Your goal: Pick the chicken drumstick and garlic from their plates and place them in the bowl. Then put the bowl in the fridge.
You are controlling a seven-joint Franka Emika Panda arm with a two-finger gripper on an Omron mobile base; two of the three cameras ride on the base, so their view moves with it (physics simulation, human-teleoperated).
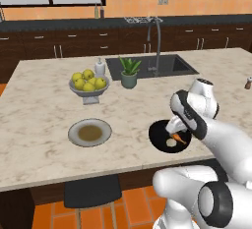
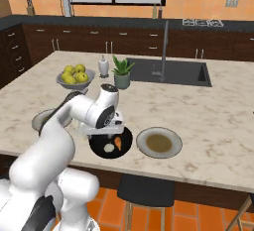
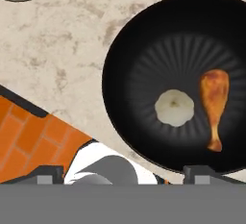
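The black bowl (image 1: 158, 135) sits near the counter's front edge, with the off-white garlic (image 1: 171, 143) and the orange-brown chicken drumstick (image 1: 178, 137) lying inside it. In the hand view the garlic (image 3: 174, 107) lies at the centre of the bowl (image 3: 125, 40), and the drumstick (image 3: 214, 103) is beside it. My gripper (image 3: 126, 172) hovers just above the bowl, open and holding nothing; its fingertips (image 3: 204, 171) stand wide apart. One plate (image 1: 74, 132) lies bare to the bowl's left. In the right base view one plate (image 2: 142, 143) lies beside the bowl (image 2: 99, 144) and another plate (image 2: 37, 119) peeks out behind my arm. The fridge is out of view.
A grey footed fruit bowl (image 1: 89, 89) with yellow-green fruits, a white bottle (image 1: 100, 67) and a potted plant (image 1: 129, 73) stand behind the plates. The sink (image 1: 170, 66) and faucet (image 1: 156, 36) are further back. A dark stool (image 1: 92, 191) stands below the counter edge.
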